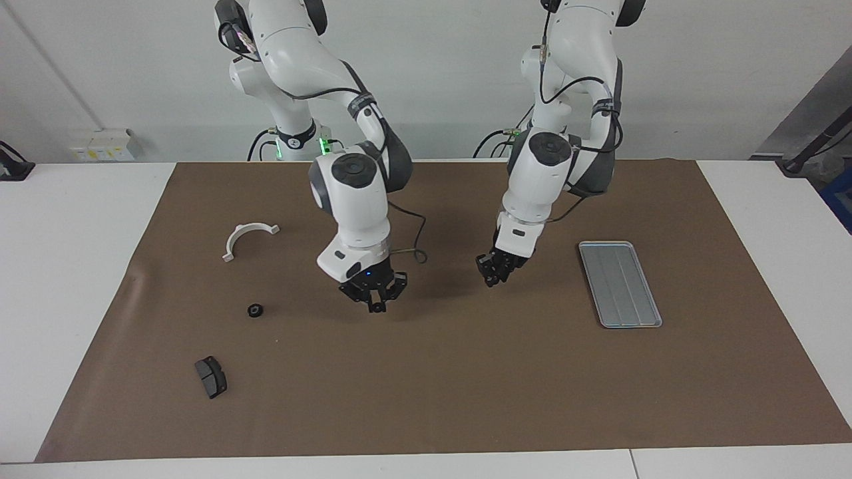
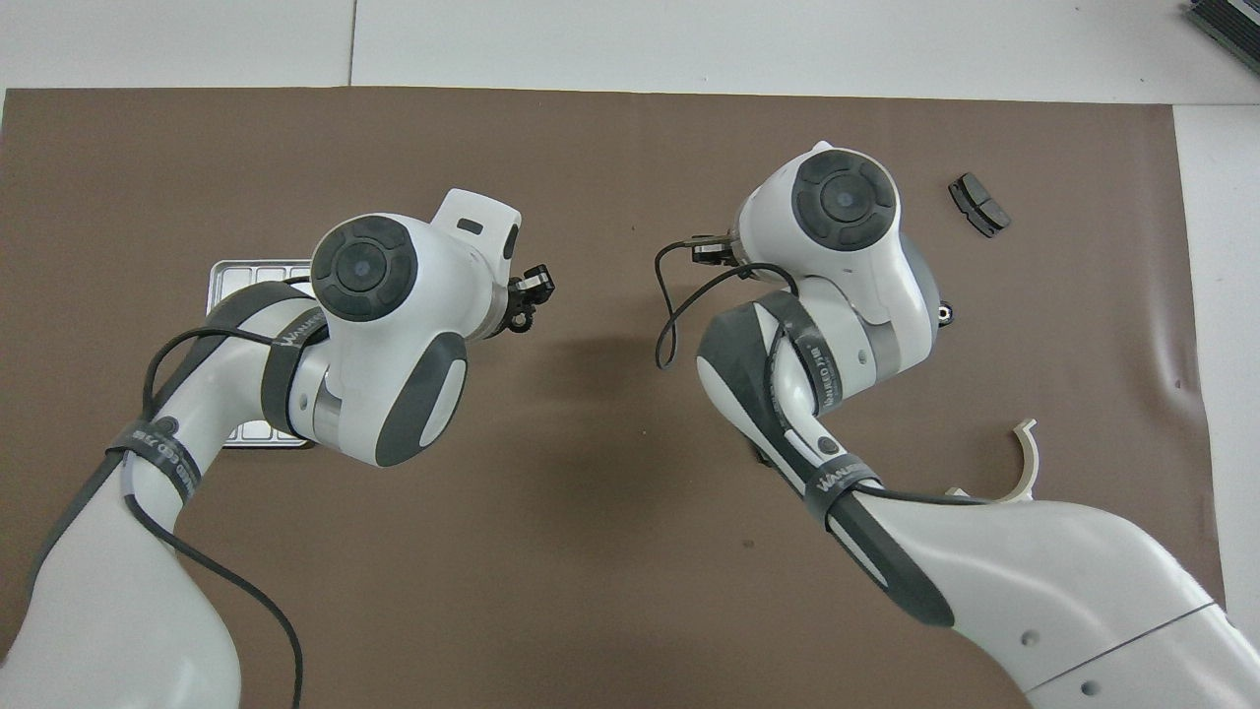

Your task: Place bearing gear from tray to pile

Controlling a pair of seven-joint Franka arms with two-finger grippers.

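The brown mat (image 1: 426,399) fills the frame. At centre right of the facing view the tray (image 1: 620,285) lies bare, so the transfer looks done. At centre left is the pile: the white bracket (image 1: 239,233) uppermost, a brake pad (image 1: 211,376) at lower left, and the bearing gear (image 1: 255,310) on the mat between them. The right gripper (image 1: 377,305), fingertips together on nothing visible, hangs left of centre. The left gripper (image 1: 493,275) hangs right of centre; I cannot tell how its jaws stand.

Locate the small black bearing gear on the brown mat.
The small black bearing gear lies on the brown mat toward the right arm's end, between the white half-ring bracket and a dark grey brake pad.
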